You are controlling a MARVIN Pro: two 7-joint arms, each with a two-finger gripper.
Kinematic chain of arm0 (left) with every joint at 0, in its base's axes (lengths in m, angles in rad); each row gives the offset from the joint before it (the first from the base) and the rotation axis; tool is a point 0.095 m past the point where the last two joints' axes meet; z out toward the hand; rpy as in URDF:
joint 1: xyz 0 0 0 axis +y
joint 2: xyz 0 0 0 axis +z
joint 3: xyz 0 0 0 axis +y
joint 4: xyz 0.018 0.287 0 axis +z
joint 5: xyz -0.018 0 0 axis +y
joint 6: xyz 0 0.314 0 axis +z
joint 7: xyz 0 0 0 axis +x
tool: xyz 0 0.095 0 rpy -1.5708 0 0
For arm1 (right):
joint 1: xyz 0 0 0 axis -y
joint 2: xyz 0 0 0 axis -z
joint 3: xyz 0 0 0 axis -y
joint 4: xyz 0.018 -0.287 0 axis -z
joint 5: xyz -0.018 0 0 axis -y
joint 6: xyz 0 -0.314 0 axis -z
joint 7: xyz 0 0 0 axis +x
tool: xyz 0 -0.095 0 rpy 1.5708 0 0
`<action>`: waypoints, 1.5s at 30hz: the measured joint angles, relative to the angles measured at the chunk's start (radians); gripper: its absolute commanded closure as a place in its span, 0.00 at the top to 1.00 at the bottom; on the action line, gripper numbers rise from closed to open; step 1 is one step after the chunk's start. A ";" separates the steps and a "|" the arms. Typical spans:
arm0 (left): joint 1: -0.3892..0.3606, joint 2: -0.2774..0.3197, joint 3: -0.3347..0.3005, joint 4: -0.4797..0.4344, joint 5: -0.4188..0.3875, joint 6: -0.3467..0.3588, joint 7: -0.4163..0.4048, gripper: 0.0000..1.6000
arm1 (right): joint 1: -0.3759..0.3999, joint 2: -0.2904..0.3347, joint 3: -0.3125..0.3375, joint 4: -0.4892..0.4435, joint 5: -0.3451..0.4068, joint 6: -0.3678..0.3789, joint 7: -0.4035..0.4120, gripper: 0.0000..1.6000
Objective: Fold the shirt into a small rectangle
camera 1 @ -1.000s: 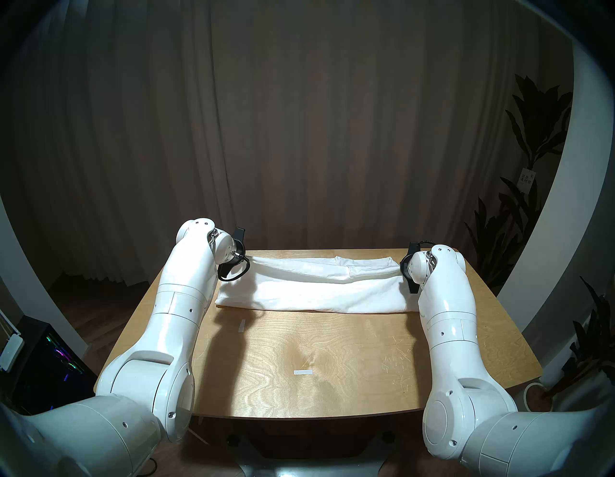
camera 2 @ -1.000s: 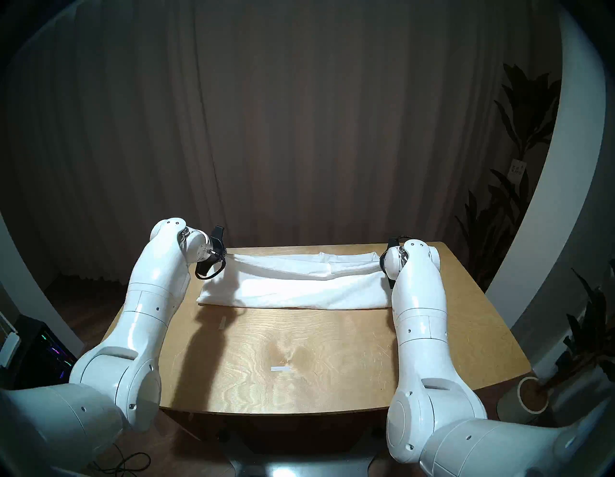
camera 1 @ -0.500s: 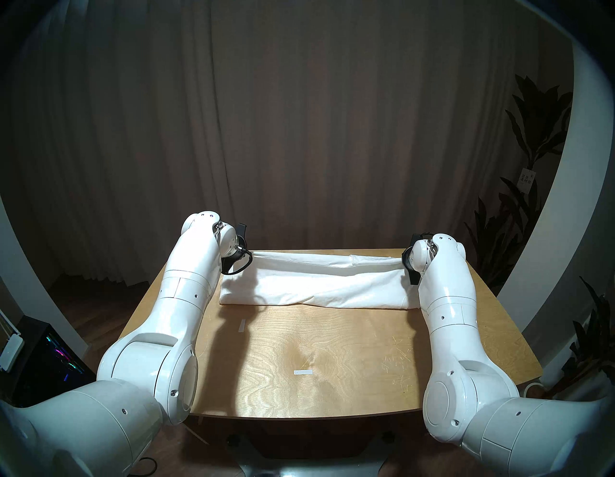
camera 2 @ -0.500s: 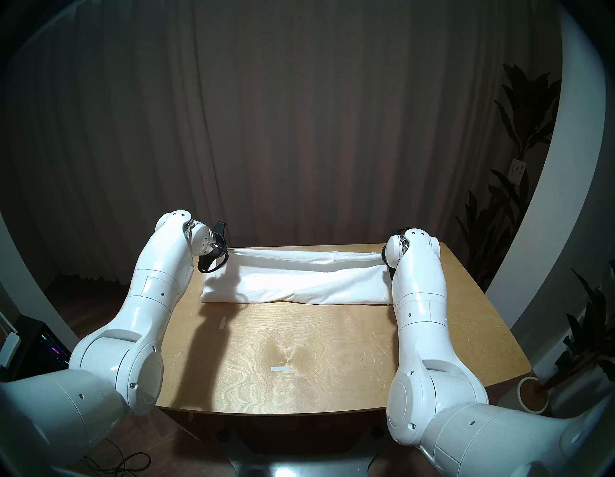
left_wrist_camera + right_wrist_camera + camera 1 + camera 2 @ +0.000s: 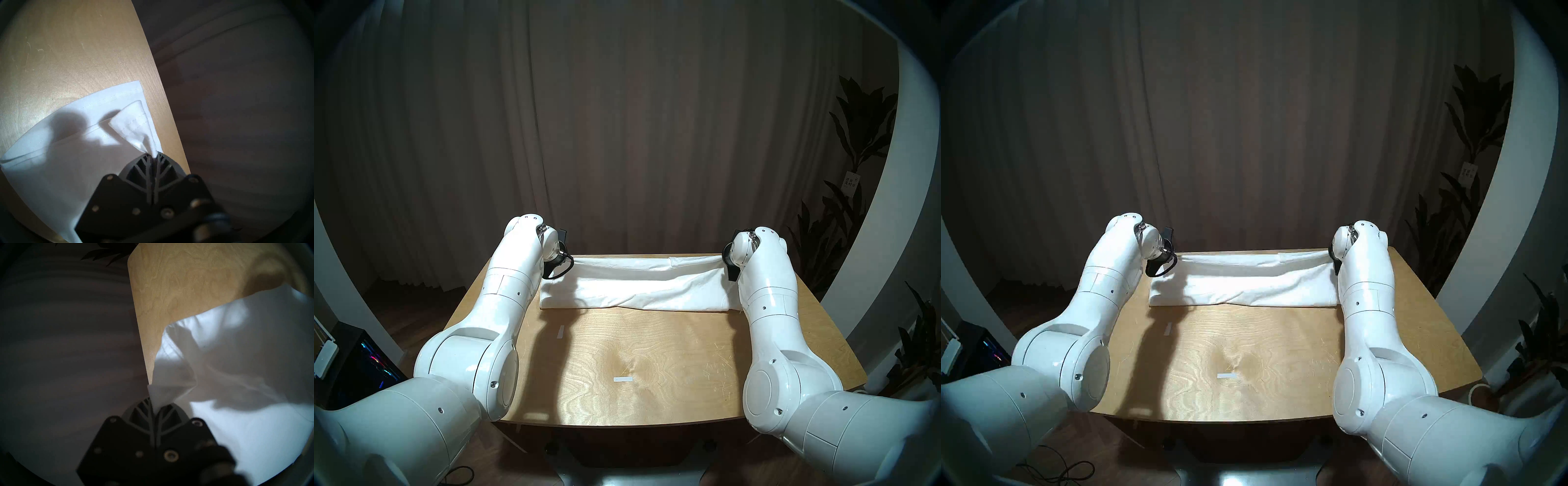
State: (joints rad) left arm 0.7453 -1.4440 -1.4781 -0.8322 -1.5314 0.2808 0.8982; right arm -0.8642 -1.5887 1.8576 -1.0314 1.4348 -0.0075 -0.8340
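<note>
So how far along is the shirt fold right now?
Roughly midway. Done: the shirt is already a long band across the far side of the table. In hand: the left gripper and right gripper each have jaws shut on an end of its far layer, lifted off the layer below. Left: lay that layer down, then fold the band crosswise into a small rectangle.

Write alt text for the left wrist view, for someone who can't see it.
The left gripper, seen from just behind its dark ribbed fingers, is shut on a pinched corner of the white shirt. The rest of the shirt lies on the wooden table near its edge, with a dim curtain beyond.
</note>
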 measured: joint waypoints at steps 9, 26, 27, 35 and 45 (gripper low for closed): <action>-0.033 0.001 0.006 0.059 0.013 -0.013 -0.008 0.03 | 0.030 -0.010 0.015 0.053 0.015 -0.028 0.000 0.00; -0.093 -0.007 0.028 0.137 0.037 -0.036 -0.022 0.70 | 0.069 -0.020 0.044 0.135 0.039 -0.071 0.003 0.49; -0.097 -0.008 0.029 0.141 0.039 -0.038 -0.023 0.69 | 0.072 -0.020 0.046 0.138 0.041 -0.074 0.003 0.96; -0.126 -0.013 0.039 0.162 0.051 -0.051 -0.034 1.00 | 0.096 -0.022 0.064 0.155 0.056 -0.092 0.008 1.00; -0.155 -0.021 0.053 0.186 0.065 -0.062 -0.061 1.00 | 0.136 -0.020 0.086 0.174 0.077 -0.111 0.019 1.00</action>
State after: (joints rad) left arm 0.5901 -1.4646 -1.4250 -0.6467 -1.4660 0.2188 0.8374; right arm -0.7279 -1.6085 1.9438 -0.8578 1.5118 -0.1180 -0.8155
